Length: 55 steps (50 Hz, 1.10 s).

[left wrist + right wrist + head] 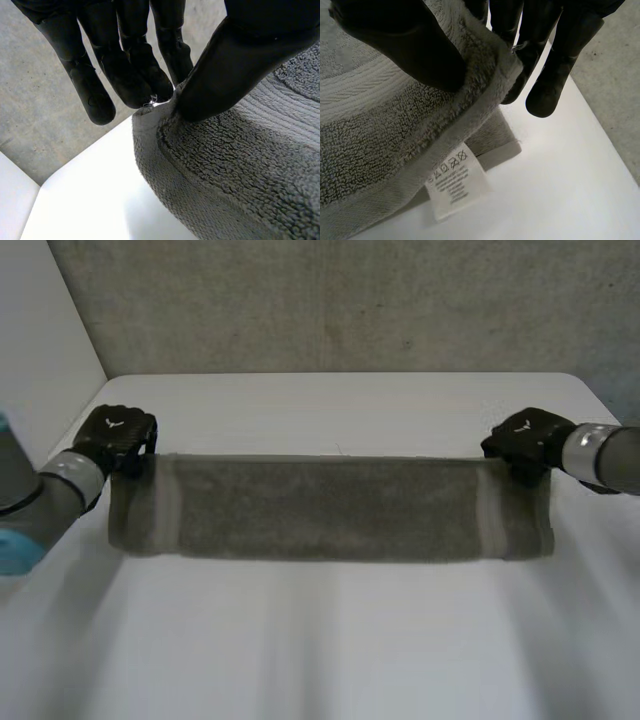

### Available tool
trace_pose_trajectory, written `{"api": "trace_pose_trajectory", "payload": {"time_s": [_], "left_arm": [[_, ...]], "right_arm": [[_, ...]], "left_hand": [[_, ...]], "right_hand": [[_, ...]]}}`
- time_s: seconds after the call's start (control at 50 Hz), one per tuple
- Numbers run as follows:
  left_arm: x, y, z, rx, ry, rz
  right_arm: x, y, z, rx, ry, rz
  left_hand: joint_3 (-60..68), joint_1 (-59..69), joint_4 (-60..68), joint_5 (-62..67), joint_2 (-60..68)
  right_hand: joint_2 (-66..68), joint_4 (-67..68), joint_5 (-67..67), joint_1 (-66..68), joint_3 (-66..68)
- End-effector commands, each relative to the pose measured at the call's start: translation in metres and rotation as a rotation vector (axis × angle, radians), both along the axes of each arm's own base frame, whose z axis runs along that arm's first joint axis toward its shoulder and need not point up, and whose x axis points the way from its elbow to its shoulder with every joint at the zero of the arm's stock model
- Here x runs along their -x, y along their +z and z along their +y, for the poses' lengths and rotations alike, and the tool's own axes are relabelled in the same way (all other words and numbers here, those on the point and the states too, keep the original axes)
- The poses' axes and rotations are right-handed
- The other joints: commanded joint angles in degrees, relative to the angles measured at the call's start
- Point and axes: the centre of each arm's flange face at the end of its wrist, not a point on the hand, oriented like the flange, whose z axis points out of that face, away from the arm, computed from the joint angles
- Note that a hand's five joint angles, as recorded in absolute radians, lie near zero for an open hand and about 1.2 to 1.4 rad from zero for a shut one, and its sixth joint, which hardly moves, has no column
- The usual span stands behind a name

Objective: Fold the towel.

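Left hand (118,435) and right hand (526,441) each pinch a corner of the towel (330,508).

White table (330,650), far corners rounded. Grey towel (330,508) on it, a long band running side to side across the middle, with a paler stripe near each short end. Far corners are raised off the tabletop and a lower layer lies flat. White care label (452,182) at one end's edge.
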Motion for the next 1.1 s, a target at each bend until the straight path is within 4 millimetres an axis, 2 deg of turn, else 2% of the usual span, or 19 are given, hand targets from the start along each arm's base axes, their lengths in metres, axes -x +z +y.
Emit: {"api": "trace_pose_trajectory", "payload": {"time_s": [0.02,0.14,0.22,0.32,0.44,0.48,0.5,0.52,0.54,0.6,0.68,0.72,0.76,0.82,0.84,0.92,0.94,1.04,1.1], "left_arm": [[0.022,-0.014,-0.026,0.041,0.008,-0.013],[0.033,-0.028,-0.042,0.063,0.022,-0.017],[0.036,-0.033,-0.052,0.082,0.034,-0.016],[0.040,-0.040,-0.063,0.103,0.040,-0.014],[0.048,-0.048,-0.064,0.104,0.023,-0.014],[0.050,-0.049,-0.064,0.103,0.020,-0.013],[0.050,-0.049,-0.064,0.103,0.020,-0.013],[0.051,-0.048,-0.063,0.105,0.023,-0.013],[0.052,-0.046,-0.063,0.108,0.030,-0.013],[0.054,-0.043,-0.062,0.112,0.033,-0.013],[0.056,-0.022,-0.058,0.137,0.063,-0.004],[0.054,-0.016,-0.054,0.132,0.079,-0.002],[0.046,-0.006,-0.041,0.104,0.114,-0.001],[0.043,-0.001,-0.032,0.090,0.121,-0.001],[0.039,0.002,-0.022,0.070,0.125,0.002],[0.029,0.010,0.012,0.032,0.131,0.016],[0.029,0.010,0.012,0.032,0.131,0.017],[0.018,0.015,0.050,0.042,0.142,0.039],[0.016,0.017,0.058,0.053,0.144,0.044]], "right_arm": [[-0.022,-0.018,-0.031,0.078,-0.014,-0.004],[-0.035,-0.035,-0.052,0.156,-0.017,0.000],[-0.034,-0.049,-0.067,0.202,-0.060,0.018],[-0.035,-0.061,-0.073,0.224,-0.084,0.031],[-0.036,-0.069,-0.077,0.244,-0.089,0.029],[-0.036,-0.072,-0.079,0.256,-0.100,0.030],[-0.036,-0.072,-0.079,0.256,-0.100,0.030],[-0.037,-0.073,-0.080,0.266,-0.102,0.032],[-0.038,-0.071,-0.081,0.279,-0.105,0.028],[-0.038,-0.068,-0.082,0.293,-0.107,0.020],[-0.053,-0.047,-0.075,0.318,-0.099,-0.025],[-0.055,-0.036,-0.072,0.302,-0.115,-0.070],[-0.056,-0.018,-0.058,0.186,-0.158,-0.185],[-0.054,-0.011,-0.049,0.103,-0.179,-0.229],[-0.050,-0.007,-0.040,0.034,-0.212,-0.259],[-0.037,-0.009,-0.013,-0.106,-0.264,-0.253],[-0.037,-0.009,-0.013,-0.107,-0.264,-0.253],[-0.018,-0.011,0.012,-0.034,-0.288,-0.249],[-0.016,-0.018,0.019,-0.029,-0.283,-0.236]], "left_hand": [[0.5,2.2,0.2,1.1,0.5],[0.5,2.2,0.2,1.1,0.5],[0.5,2.2,0.2,1.1,0.5],[0.5,2.2,0.2,1.1,0.5],[-0.7,1.0,-0.9,0.0,-0.7],[-42.3,-40.7,-42.6,-41.7,-42.3],[-42.6,-40.9,-42.8,-41.9,-42.6],[-58.7,-57.0,-59.0,-58.1,-58.7],[-67.9,-66.2,-68.1,-67.2,-67.9],[-68.3,-66.6,-68.6,-67.7,-68.3],[-68.1,-66.5,-68.4,-67.5,-68.1],[-68.0,-66.3,-68.2,-67.3,-68.0],[-67.0,-65.3,-67.2,-66.3,-67.0],[-66.9,-65.3,-67.2,-66.3,-67.0],[-66.4,-64.8,-66.7,-65.8,-66.5],[-66.1,-64.4,-66.4,-65.5,-66.1],[-66.1,-64.4,-66.4,-65.5,-66.1],[-65.8,-64.1,-66.0,-65.1,-65.8],[-65.8,-64.1,-66.0,-65.1,-65.8]], "right_hand": [[3.2,3.1,1.7,3.9,2.9],[3.2,3.1,1.7,3.9,2.9],[3.2,3.1,1.7,3.9,2.9],[3.2,3.1,1.7,3.9,2.9],[-1.3,-1.4,-2.8,-0.6,-1.6],[-55.9,-56.0,-57.3,-55.2,-56.2],[-56.2,-56.2,-57.6,-55.4,-56.4],[-66.8,-66.9,-68.3,-66.1,-67.1],[-66.8,-66.9,-68.3,-66.1,-67.1],[-66.8,-66.9,-68.3,-66.1,-67.1],[-66.8,-66.9,-68.3,-66.1,-67.1],[-66.8,-66.9,-68.3,-66.1,-67.1],[-66.8,-66.9,-68.3,-66.1,-67.1],[-66.8,-66.9,-68.3,-66.1,-67.1],[-66.8,-66.9,-68.3,-66.1,-67.1],[-66.8,-66.9,-68.3,-66.1,-67.1],[-66.8,-66.9,-68.3,-66.1,-67.1],[-66.8,-66.9,-68.3,-66.1,-67.1],[-66.8,-66.9,-68.3,-66.1,-67.1]]}}
